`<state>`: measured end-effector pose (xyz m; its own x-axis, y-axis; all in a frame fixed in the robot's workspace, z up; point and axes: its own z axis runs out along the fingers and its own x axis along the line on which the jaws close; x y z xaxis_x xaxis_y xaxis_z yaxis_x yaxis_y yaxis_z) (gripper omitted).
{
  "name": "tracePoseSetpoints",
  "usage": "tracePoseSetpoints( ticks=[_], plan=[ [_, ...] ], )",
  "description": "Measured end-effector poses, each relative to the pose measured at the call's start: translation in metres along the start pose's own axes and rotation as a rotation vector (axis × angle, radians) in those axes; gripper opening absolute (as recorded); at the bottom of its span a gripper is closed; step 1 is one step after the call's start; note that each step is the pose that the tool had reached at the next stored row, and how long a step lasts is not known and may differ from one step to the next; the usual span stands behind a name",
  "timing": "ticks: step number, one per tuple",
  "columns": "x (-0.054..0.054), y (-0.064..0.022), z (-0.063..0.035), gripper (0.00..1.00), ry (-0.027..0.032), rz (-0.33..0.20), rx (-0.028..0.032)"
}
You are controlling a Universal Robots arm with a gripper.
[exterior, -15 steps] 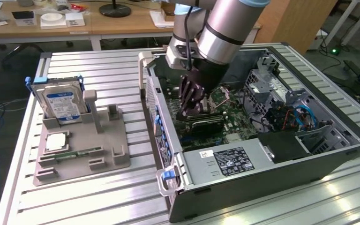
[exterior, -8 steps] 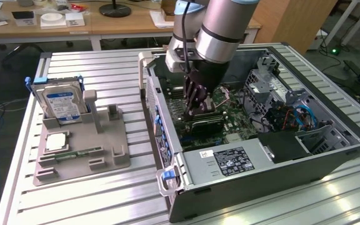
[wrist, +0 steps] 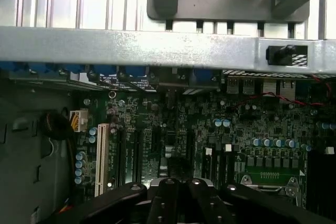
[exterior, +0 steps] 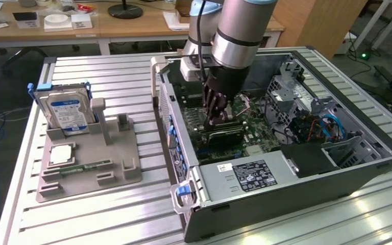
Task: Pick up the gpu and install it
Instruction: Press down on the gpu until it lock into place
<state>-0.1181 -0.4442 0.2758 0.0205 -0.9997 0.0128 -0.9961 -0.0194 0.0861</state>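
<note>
The gpu (exterior: 224, 135), judged to be the dark, flat card with a pale upper edge, sits low in the open computer case (exterior: 359, 168). It lies against the green motherboard (exterior: 254, 137), between the case's rear wall and the power supply (exterior: 247, 176). The gripper (exterior: 216, 118) stands directly over it on the arm's vertical wrist, with its tips at the card's upper edge. The fingers are drawn fully together. It cannot be told whether they pinch that thin edge or merely bear on it.

In the wrist view the gripper (wrist: 178, 195) hangs above the dark expansion slots (wrist: 128, 150), just beside a white slot (wrist: 100, 156). The card itself cannot be made out there.

On the exterior view's left, well apart from the case, a grey parts tray (exterior: 87, 178) rests on the slatted table (exterior: 114, 219). It carries the silver hard drive (exterior: 69, 109), which stands upright, and the narrow memory stick (exterior: 86, 167), which stands on its long edge.

Hazards, as judgements:
- **Misalignment:** if the card's edge connector lies slightly off the slot, downward force would load the board rather than seat the card.
- **Tilt:** a tilted card could seat at one end only.
- **Slip:** closed fingertips on so thin an edge may slide under pressure.
- **Snagging:** the red wire (wrist: 273, 97) and the cable bundles (exterior: 318, 127) near the drive cage could catch the wrist.
</note>
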Motion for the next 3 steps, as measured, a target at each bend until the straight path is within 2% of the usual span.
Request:
tracePoseSetpoints(
  ticks=[3],
  plan=[
    [0.0,0.0,0.0,0.11,0.0,0.0,0.0]
  ],
)
